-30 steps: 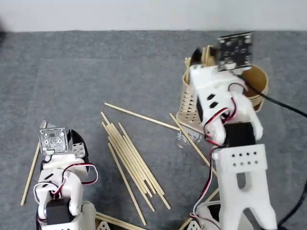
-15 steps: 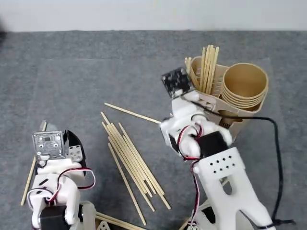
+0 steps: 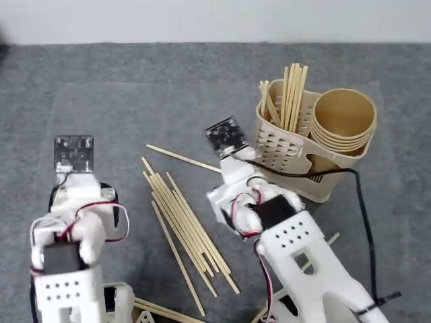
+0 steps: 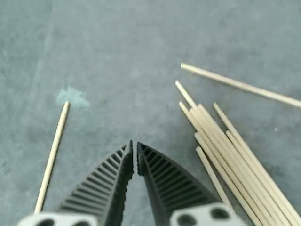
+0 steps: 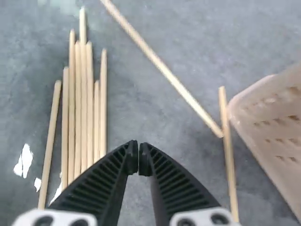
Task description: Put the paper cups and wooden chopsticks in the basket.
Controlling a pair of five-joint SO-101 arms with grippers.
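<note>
Left end effector [image 4: 135, 149] and right end effector [image 5: 138, 153] are pressed together, empty. The right arm [image 3: 296, 242] covers part of one chopstick [image 3: 178, 156]. The basket [image 3: 279, 145] hides the cups [image 3: 343, 118] low down.

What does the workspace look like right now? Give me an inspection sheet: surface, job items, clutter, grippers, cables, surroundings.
Surface: grey mat, lying flat.
Job's things: basket upright, holding stacked cups and some chopsticks; a loose bundle lies on the mat between the arms, with a single stick beyond it and another stick beside the basket.
Clutter: none; the white patches beside the bundle are glare.
Grippers: left gripper and right gripper over the mat, jaws shut, holding nothing.
Cables: black cable crosses the basket's front; red and white wires on both arms.
Surroundings: pale strip beyond the mat.
</note>
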